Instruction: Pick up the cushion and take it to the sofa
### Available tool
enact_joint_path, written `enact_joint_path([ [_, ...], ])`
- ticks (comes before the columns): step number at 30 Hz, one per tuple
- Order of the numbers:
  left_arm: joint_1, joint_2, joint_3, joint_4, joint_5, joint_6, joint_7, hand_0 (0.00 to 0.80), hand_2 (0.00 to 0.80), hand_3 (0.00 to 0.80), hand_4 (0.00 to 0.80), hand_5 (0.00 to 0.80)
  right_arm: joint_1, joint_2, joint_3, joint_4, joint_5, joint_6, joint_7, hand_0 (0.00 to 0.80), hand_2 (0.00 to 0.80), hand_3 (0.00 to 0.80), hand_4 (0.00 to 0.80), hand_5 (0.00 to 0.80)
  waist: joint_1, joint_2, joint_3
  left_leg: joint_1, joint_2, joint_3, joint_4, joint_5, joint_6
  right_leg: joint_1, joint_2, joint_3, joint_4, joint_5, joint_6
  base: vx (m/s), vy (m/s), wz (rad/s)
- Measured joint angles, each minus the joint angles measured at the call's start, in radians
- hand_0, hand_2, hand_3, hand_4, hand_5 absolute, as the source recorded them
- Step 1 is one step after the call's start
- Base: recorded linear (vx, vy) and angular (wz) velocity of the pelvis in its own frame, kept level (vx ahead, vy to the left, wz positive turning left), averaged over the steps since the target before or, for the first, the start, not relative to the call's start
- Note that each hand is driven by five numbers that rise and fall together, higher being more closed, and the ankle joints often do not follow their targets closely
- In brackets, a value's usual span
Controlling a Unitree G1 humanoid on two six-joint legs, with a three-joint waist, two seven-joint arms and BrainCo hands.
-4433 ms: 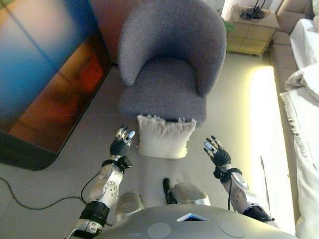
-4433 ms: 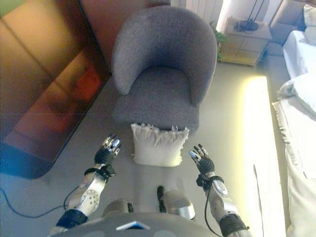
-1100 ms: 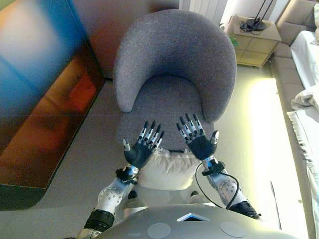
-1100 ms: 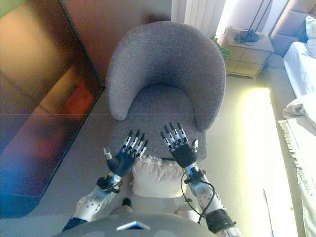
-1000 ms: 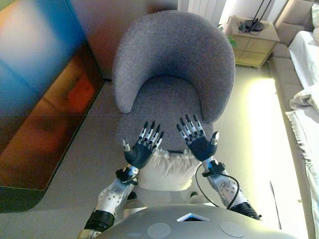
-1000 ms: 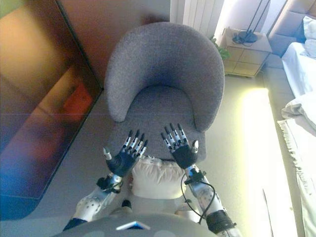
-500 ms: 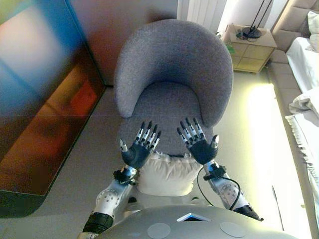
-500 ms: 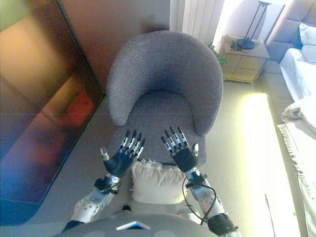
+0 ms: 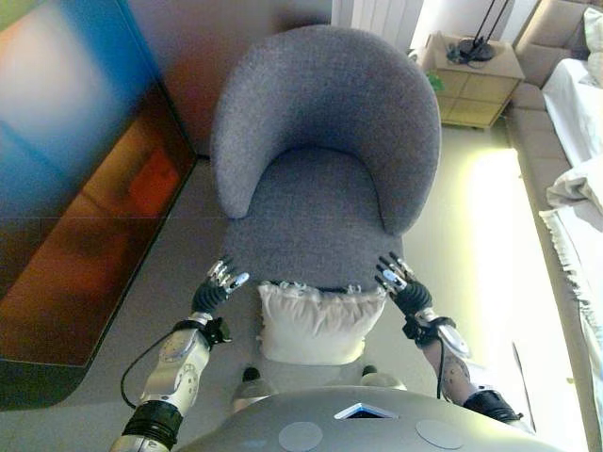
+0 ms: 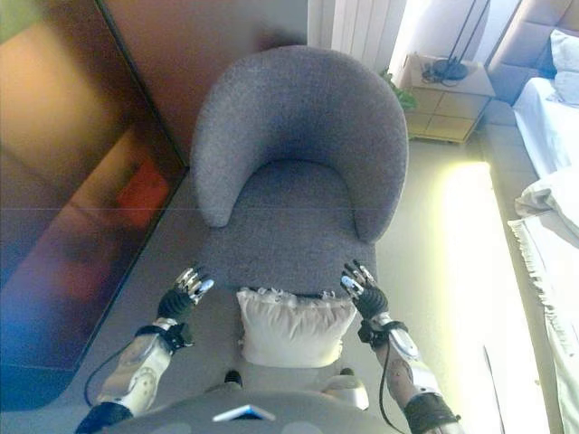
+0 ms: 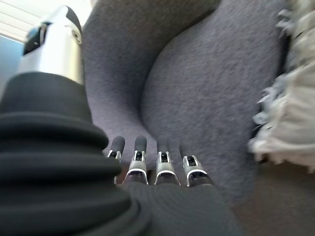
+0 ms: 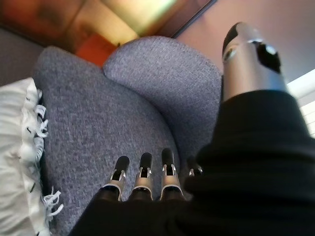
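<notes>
Left eye view gives me the cushion (image 9: 317, 323) nearest to me, a white fringed square standing on the floor and propped against the front of the grey armchair (image 9: 325, 151). It leans there with its fringed top edge against the seat front, so both its side edges are free to be caught from either flank.

My left hand (image 9: 216, 286) sits at about nine o'clock from the cushion, clear of its left edge with bare floor between. My right hand (image 9: 401, 287) is at about three o'clock, just beside the upper right corner of the cushion; I cannot tell whether it touches the fringe. I judge the hands are set one each side so that I can press inward and clamp the cushion between the palms.

In the left wrist view the fingers (image 11: 164, 164) lie straight in a row, side by side, with the thumb held apart, holding nothing; the cushion's fringe shows off to one side. The right wrist view shows the same: fingers (image 12: 142, 175) extended and close together, thumb raised apart, empty, the white cushion edge beside them.

Beyond the cushion, at twelve o'clock, the armchair seat is bare, its curved back wrapping round it. Further off at about one o'clock stands a pale bedside cabinet (image 9: 475, 73) with a lamp base on top, and at two to three o'clock white bedding (image 9: 577, 179) runs along the edge.

The pick-up is not yet done; I judge the next move is to close the hands inward.
</notes>
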State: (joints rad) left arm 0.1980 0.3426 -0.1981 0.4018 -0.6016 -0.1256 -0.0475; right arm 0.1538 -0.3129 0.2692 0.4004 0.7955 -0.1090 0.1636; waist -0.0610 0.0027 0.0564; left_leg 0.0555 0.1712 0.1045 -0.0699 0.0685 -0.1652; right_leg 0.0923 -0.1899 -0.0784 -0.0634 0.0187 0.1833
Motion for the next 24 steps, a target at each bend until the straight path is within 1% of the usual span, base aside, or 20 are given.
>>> enact_joint_path([
  [3,-0.033,0.0,0.0,0.018,0.0,-0.002,0.01,0.0,0.0,0.0,0.0,0.0,-0.018,-0.002,0.0,0.001,-0.019,0.001,0.001,0.0,0.0,0.0,0.0,0.0,-0.001,0.008,0.039,-0.034,0.004,-0.019,0.056,-0.009,-0.007,-0.012,0.005,0.004,0.034,-0.021,0.001,-0.024,-0.02,0.15],
  [4,-0.043,0.001,0.0,0.019,0.0,-0.003,0.011,0.0,0.0,0.0,0.0,0.0,-0.027,-0.003,0.001,0.007,-0.021,0.002,0.001,0.0,0.0,0.0,0.0,0.0,-0.001,0.011,0.052,-0.056,0.006,-0.025,0.093,-0.017,-0.009,-0.021,0.006,0.012,0.055,-0.036,-0.008,0.046,0.1,0.27],
  [6,-0.063,-0.001,0.0,0.027,-0.001,-0.003,0.01,0.0,0.0,0.0,0.0,0.0,-0.049,-0.01,0.0,0.049,-0.037,0.007,0.0,0.0,0.0,0.0,0.0,0.0,0.001,0.02,0.076,-0.097,0.011,-0.026,0.163,-0.036,-0.004,-0.027,0.009,0.013,0.08,-0.052,-0.013,0.101,0.212,0.31],
  [8,-0.079,0.001,-0.006,0.057,-0.002,-0.002,0.002,0.0,0.0,0.0,0.0,0.0,-0.062,-0.019,-0.001,0.093,-0.055,0.006,-0.019,0.0,0.0,0.0,0.0,0.0,0.008,0.031,0.084,-0.105,0.011,-0.022,0.166,-0.048,0.009,-0.035,0.005,0.008,0.1,-0.056,-0.011,0.019,0.24,0.17],
  [9,-0.087,0.002,-0.012,0.071,-0.002,-0.001,-0.002,0.0,0.0,0.0,0.0,0.0,-0.072,-0.022,-0.001,0.113,-0.067,0.006,-0.033,0.0,0.0,0.0,0.0,0.0,0.022,0.036,0.088,-0.121,0.005,-0.025,0.177,-0.05,0.011,-0.051,-0.003,0.008,0.115,-0.06,-0.01,-0.06,0.193,0.04],
  [10,-0.103,0.001,-0.021,0.09,-0.001,0.001,-0.004,0.0,0.0,0.0,0.0,0.0,-0.084,-0.025,-0.001,0.135,-0.07,0.005,-0.044,0.0,0.0,0.0,0.0,0.0,0.024,0.035,0.09,-0.145,-0.002,-0.025,0.192,-0.051,0.013,-0.08,-0.015,0.006,0.137,-0.065,-0.008,-0.055,0.195,0.05],
  [11,-0.126,0.0,-0.028,0.112,-0.001,0.003,-0.004,0.0,0.0,0.0,0.0,0.0,-0.109,-0.026,-0.002,0.164,-0.073,0.003,-0.052,0.0,0.0,0.0,0.0,0.0,0.027,0.04,0.09,-0.177,-0.004,-0.025,0.207,-0.052,0.021,-0.115,-0.027,-0.001,0.168,-0.067,-0.006,-0.012,0.171,0.1],
  [12,-0.148,0.003,-0.039,0.135,-0.001,0.001,-0.003,0.0,0.0,0.0,0.0,0.0,-0.126,-0.021,-0.008,0.188,-0.076,-0.001,-0.053,0.0,0.0,0.0,0.0,0.0,0.028,0.034,0.097,-0.217,-0.017,-0.023,0.243,-0.059,0.035,-0.158,-0.045,-0.01,0.212,-0.075,-0.003,-0.017,0.152,0.09],
  [13,-0.177,0.007,-0.058,0.16,-0.001,0.0,-0.002,0.0,0.0,0.0,0.0,0.0,-0.153,-0.017,-0.009,0.212,-0.077,-0.003,-0.059,0.0,0.0,0.0,0.0,0.0,0.03,0.03,0.113,-0.245,-0.026,-0.021,0.279,-0.068,0.042,-0.206,-0.065,-0.018,0.286,-0.092,0.002,-0.031,0.048,-0.01],
  [14,-0.196,0.01,-0.066,0.176,0.0,0.0,0.0,0.0,0.0,0.0,0.0,0.0,-0.178,-0.012,-0.005,0.226,-0.079,-0.004,-0.07,0.0,0.0,0.0,0.0,0.0,0.03,0.022,0.133,-0.278,-0.032,-0.017,0.327,-0.088,0.046,-0.253,-0.084,-0.014,0.359,-0.105,0.007,-0.065,-0.021,-0.17],
  [15,-0.212,0.016,-0.07,0.18,0.0,0.0,0.001,0.0,0.0,0.0,0.0,0.0,-0.207,-0.01,-0.001,0.243,-0.079,-0.005,-0.078,0.0,0.0,0.0,0.0,0.0,0.03,0.012,0.165,-0.308,-0.03,-0.013,0.384,-0.115,0.053,-0.295,-0.1,-0.014,0.419,-0.121,0.001,-0.112,-0.069,-0.31],
  [16,-0.235,0.029,-0.082,0.183,0.0,0.0,0.003,0.0,0.0,0.0,0.0,0.0,-0.234,-0.009,0.002,0.268,-0.079,-0.008,-0.088,0.0,0.0,0.0,0.0,0.0,0.043,0.003,0.19,-0.338,-0.028,-0.004,0.43,-0.135,0.055,-0.336,-0.111,-0.013,0.456,-0.141,-0.004,-0.182,-0.069,-0.31],
  [17,-0.273,0.035,-0.099,0.21,0.0,-0.002,0.003,0.0,0.0,0.0,0.0,0.0,-0.259,-0.011,0.003,0.308,-0.079,-0.019,-0.097,0.0,0.0,0.0,0.0,0.0,0.05,0.0,0.212,-0.365,-0.025,-0.004,0.457,-0.142,0.054,-0.358,-0.109,-0.005,0.47,-0.143,0.0,-0.197,-0.06,-0.15],
  [19,-0.358,0.032,-0.121,0.258,0.0,-0.018,0.011,0.0,0.0,0.0,0.0,0.0,-0.331,-0.023,0.006,0.39,-0.088,-0.035,-0.131,0.0,0.0,0.0,0.0,0.0,0.05,0.008,0.248,-0.454,-0.02,-0.02,0.497,-0.137,0.06,-0.432,-0.105,-0.006,0.502,-0.141,0.002,-0.222,-0.054,0.07],
  [21,-0.439,0.029,-0.148,0.274,-0.001,-0.034,0.024,0.0,0.0,0.0,0.0,0.0,-0.448,-0.025,0.006,0.485,-0.099,-0.043,-0.172,0.0,0.0,0.0,0.0,0.0,0.049,0.015,0.301,-0.535,-0.016,-0.027,0.532,-0.125,0.063,-0.521,-0.097,0.008,0.547,-0.136,-0.002,-0.192,-0.016,-0.02],
  [23,-0.505,0.018,-0.175,0.3,-0.001,-0.056,0.041,0.0,0.0,0.0,0.0,0.0,-0.544,-0.025,0.016,0.525,-0.11,-0.044,-0.211,0.0,0.0,0.0,0.0,0.0,0.048,0.026,0.345,-0.601,-0.01,-0.028,0.568,-0.123,0.063,-0.594,-0.093,0.018,0.589,-0.133,-0.006,-0.16,0.02,-0.09],
  [24,-0.537,0.01,-0.176,0.308,-0.001,-0.063,0.049,0.0,0.0,0.0,0.0,0.0,-0.588,-0.025,0.019,0.525,-0.121,-0.044,-0.227,0.0,0.0,0.0,0.0,0.0,0.047,0.031,0.368,-0.629,-0.008,-0.029,0.586,-0.123,0.063,-0.627,-0.092,0.022,0.609,-0.133,-0.007,-0.15,0.03,-0.1],
])
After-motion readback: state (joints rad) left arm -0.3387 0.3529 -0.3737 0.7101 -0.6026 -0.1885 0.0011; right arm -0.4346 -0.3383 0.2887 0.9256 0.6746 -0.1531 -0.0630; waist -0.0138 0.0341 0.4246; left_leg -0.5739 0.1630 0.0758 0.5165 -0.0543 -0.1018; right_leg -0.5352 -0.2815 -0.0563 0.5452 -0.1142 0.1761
